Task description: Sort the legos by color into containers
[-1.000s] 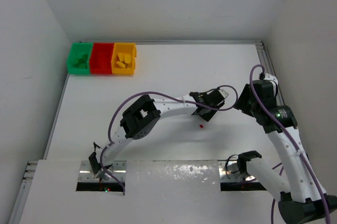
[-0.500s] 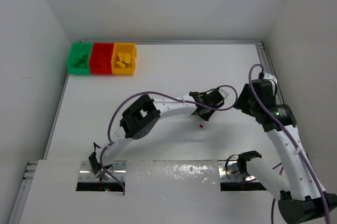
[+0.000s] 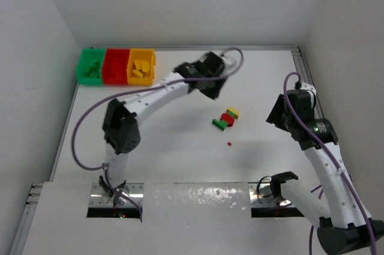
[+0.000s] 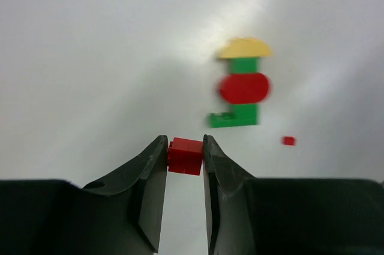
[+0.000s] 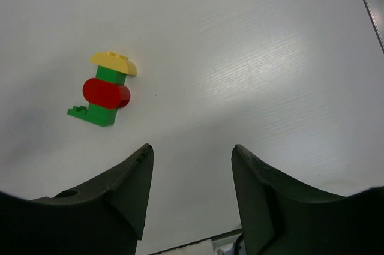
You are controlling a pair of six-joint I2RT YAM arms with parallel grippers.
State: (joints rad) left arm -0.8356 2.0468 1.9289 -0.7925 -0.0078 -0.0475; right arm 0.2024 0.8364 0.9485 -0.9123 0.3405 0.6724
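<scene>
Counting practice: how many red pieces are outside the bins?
3: red brick in the left fingers, round piece in the stack, tiny piece on the table. Others may be hidden.

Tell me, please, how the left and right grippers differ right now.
The left gripper is shut on a red brick; the right gripper is open and empty. In their wrist views, the brick stack lies right of the left gripper but left of the right gripper. Both face the white table.

White table; aluminium rail along right edge; white walls on 3 sides.
</scene>
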